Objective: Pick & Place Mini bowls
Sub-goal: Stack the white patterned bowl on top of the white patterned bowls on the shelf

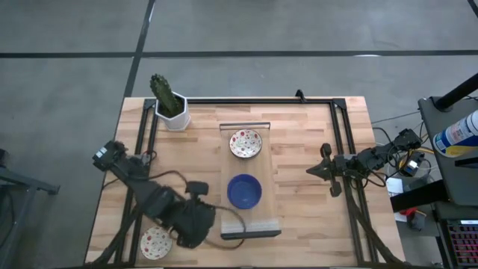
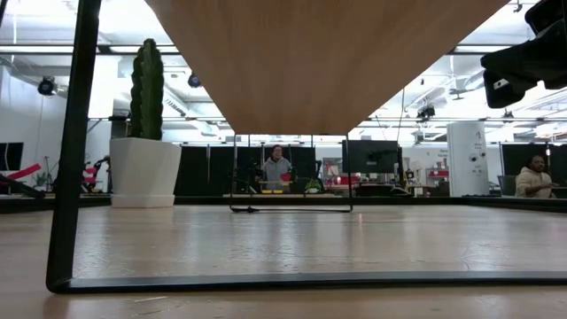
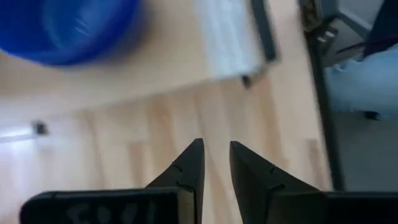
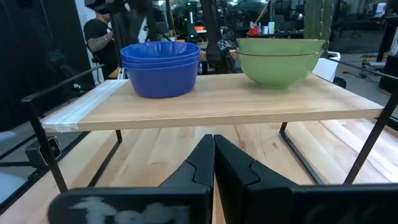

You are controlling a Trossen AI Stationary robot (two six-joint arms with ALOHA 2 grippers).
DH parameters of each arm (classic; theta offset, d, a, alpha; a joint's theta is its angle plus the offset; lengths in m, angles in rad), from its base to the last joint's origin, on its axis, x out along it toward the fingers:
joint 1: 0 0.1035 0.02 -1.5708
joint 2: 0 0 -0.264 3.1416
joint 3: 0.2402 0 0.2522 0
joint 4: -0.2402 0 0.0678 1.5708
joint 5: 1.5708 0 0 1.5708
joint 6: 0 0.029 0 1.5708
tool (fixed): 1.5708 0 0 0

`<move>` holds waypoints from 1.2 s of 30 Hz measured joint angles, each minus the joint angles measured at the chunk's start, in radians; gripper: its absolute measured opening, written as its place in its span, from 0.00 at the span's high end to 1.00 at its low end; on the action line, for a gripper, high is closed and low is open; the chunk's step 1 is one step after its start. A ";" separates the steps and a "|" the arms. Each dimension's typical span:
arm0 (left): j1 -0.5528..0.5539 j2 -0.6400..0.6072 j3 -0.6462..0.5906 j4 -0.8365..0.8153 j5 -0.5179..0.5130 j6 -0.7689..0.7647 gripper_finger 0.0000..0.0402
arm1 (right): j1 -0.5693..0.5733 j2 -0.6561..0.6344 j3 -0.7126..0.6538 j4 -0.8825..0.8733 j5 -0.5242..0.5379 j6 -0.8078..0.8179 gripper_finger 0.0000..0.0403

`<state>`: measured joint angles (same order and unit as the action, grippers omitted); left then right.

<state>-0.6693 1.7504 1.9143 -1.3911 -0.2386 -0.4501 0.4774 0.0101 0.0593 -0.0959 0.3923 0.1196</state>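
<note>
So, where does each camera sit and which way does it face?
High: above the table, looking down; both arms show.
Low: tabletop height, looking under the shelf; arm part upper right.
Left wrist: looks past left end effector at blue bowls.
Right wrist: looks past right end effector, level at shelf.
Both wrist views share the blue bowls.

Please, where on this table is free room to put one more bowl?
Bare wood lies between the raised shelf and the right gripper, and from there back to the far right corner. A smaller patch lies between the cactus pot and the left arm. The near left corner is crowded by the left gripper and a speckled bowl.
</note>
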 joint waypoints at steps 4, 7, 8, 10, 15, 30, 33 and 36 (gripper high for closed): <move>-0.076 0.000 -0.046 0.000 0.004 -0.133 0.83 | 0.000 0.000 0.000 0.000 0.000 0.000 0.98; -0.129 0.000 -0.086 0.002 -0.023 -0.231 0.83 | 0.000 0.000 0.000 0.000 0.000 0.000 0.98; -0.145 0.000 -0.098 0.002 -0.034 -0.263 0.83 | 0.000 0.000 0.000 0.000 0.000 0.000 0.98; -0.176 0.000 -0.129 0.011 -0.045 -0.330 0.83 | 0.000 0.000 0.000 0.000 0.000 0.000 0.98; -0.237 0.000 -0.209 0.062 -0.046 -0.500 0.83 | 0.000 0.000 0.000 0.000 0.000 0.000 0.98; -0.397 0.000 -0.374 0.331 0.029 -0.999 0.83 | 0.000 0.000 0.000 0.000 0.000 0.000 0.98; -0.411 0.000 -0.415 0.348 0.048 -1.112 0.83 | 0.000 0.000 0.000 0.000 0.000 0.000 0.98; -0.415 0.000 -0.453 0.378 0.069 -1.204 0.83 | 0.000 0.000 0.000 0.000 0.000 0.000 0.98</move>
<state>-1.0843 1.7500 1.4608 -1.0132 -0.1694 -1.6545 0.4770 0.0097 0.0593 -0.0959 0.3927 0.1196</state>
